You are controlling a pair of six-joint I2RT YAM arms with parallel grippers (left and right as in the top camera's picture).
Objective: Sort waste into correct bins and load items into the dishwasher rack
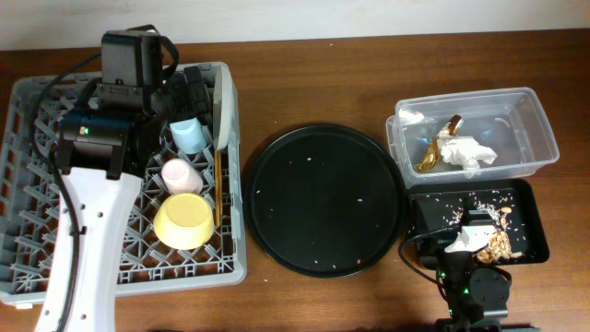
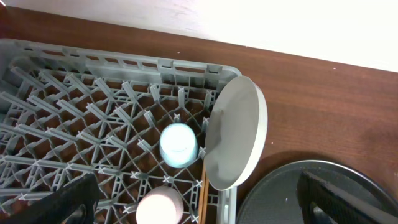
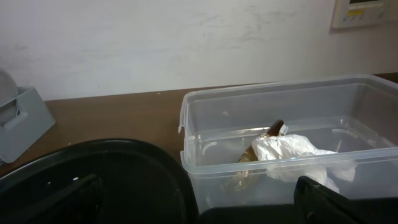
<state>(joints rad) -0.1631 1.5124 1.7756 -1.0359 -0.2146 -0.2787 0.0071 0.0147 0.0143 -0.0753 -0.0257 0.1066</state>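
The grey dishwasher rack holds a blue cup, a pink cup, a yellow bowl, a grey-green plate standing on edge, and chopsticks. My left gripper is open and empty above the cups. The clear tub holds the white napkin and the foil wrapper. The black rectangular tray holds food scraps. My right gripper is open and empty over that tray.
A large round black tray with a few crumbs lies between the rack and the bins. A corner of the rack shows at the left of the right wrist view. A white wall runs behind the table.
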